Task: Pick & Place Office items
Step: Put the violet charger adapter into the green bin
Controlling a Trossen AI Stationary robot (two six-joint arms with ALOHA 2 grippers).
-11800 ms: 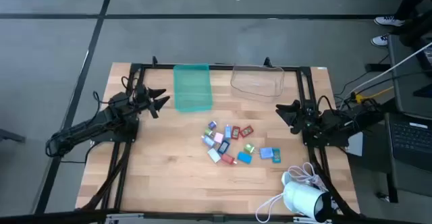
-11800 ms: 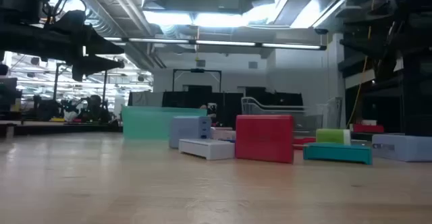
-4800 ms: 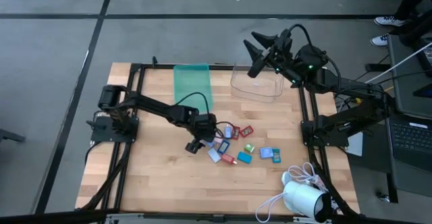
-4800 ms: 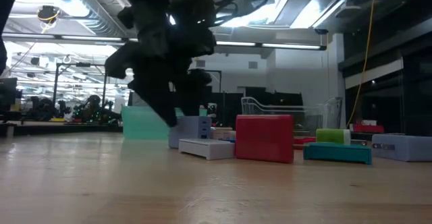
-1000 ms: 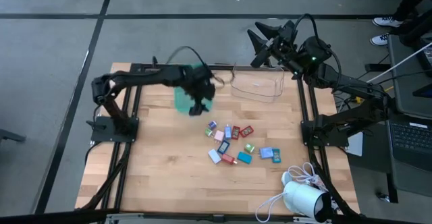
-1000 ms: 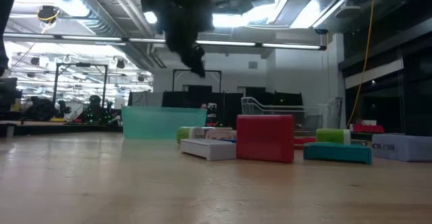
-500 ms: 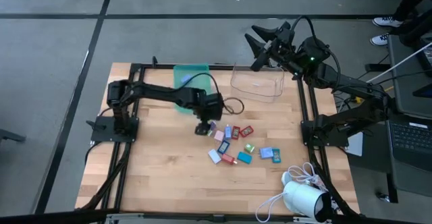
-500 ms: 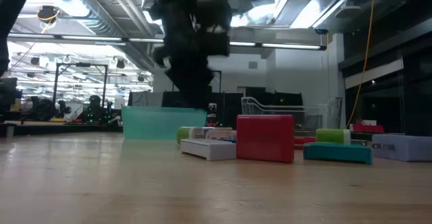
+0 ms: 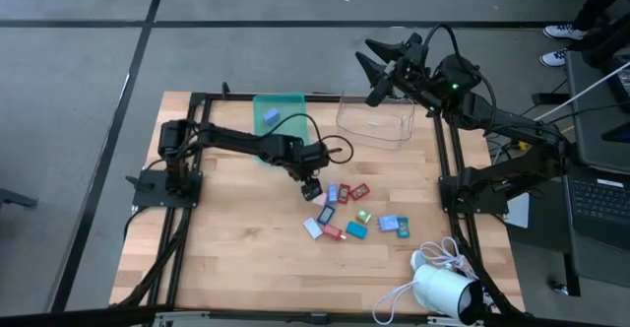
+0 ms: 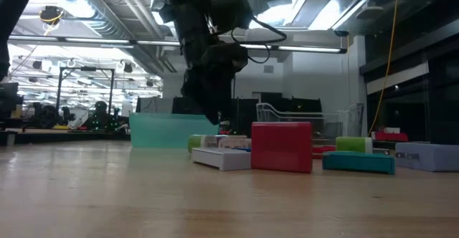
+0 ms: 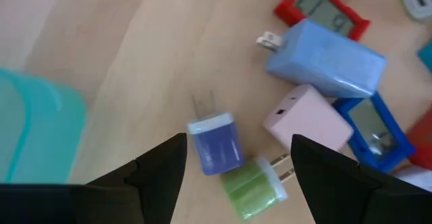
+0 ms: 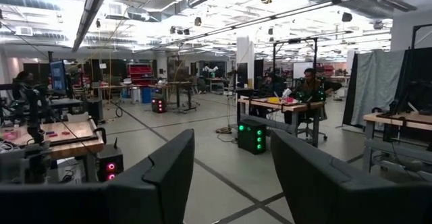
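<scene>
Half a second on, the left gripper [image 9: 311,186] has slid from the near edge of the teal tray [image 9: 281,105] to the far-left end of the cluster of office items [image 9: 346,211] — it now hangs just above them, empty. Its fingers [image 11: 162,166] are spread wide, touching nothing, and in the left wrist view the gap between them frames a small blue-violet plug piece [image 11: 216,142] with a green plug piece [image 11: 255,185] touching its end. Just beside these lie a pink block [image 11: 307,121], a light-blue charger block [image 11: 327,57], a red-framed piece [image 11: 323,5] and a blue-framed piece [image 11: 373,127]. One small blue piece [image 9: 272,116] lies inside the teal tray.

From table height the left arm [image 10: 208,44] comes down behind a red block [image 10: 281,146], with a white flat piece [image 10: 219,158] and a teal flat piece [image 10: 358,162] on the wood in front.

Raised beyond the far edge of the table above the clear plastic bin [image 9: 376,119], the right gripper [image 9: 372,65] is also parted wide and empty — its wrist camera looks out across the room.
</scene>
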